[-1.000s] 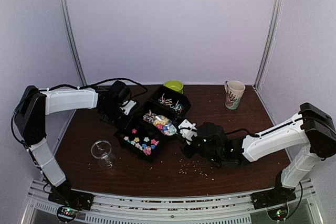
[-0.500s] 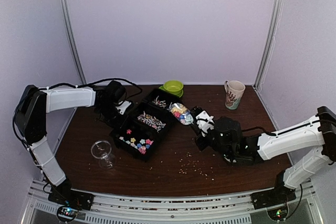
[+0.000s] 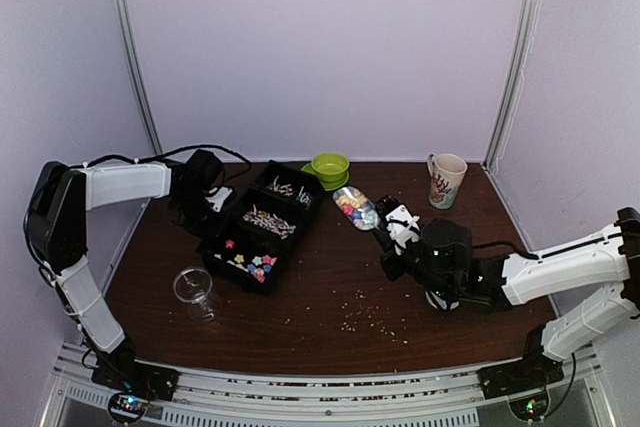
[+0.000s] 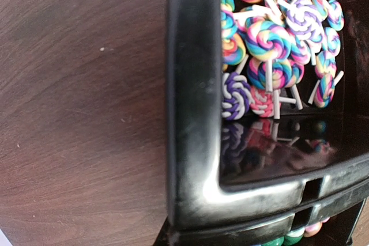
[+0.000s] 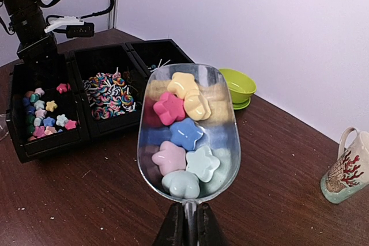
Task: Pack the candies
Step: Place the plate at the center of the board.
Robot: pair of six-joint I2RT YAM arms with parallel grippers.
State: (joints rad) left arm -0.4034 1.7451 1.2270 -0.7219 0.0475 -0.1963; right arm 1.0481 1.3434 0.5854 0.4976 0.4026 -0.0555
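Observation:
My right gripper [image 5: 189,223] is shut on the handle of a clear scoop [image 5: 188,136] and holds it level above the table, right of the tray; it also shows in the top view [image 3: 393,232]. Several star-shaped candies [image 5: 185,133] in pink, blue, yellow and pale green lie in the scoop [image 3: 356,207]. More star candies [image 3: 246,259] lie in the near compartment of a black three-part tray [image 3: 232,277]. My left gripper [image 3: 213,199] grips the tray's left wall [image 4: 193,113]; its fingers are hidden in the left wrist view.
Swirl lollipops [image 4: 271,44] fill the tray's middle compartment [image 3: 262,222]. A clear glass cup [image 3: 196,292] stands at front left. A green bowl [image 3: 330,165] and a painted mug [image 3: 446,179] stand at the back. Pale crumbs [image 3: 365,319] lie on the front of the table.
My right gripper has carried the loaded scoop away from the tray, to the right and back. My left gripper has dragged the tray to the left.

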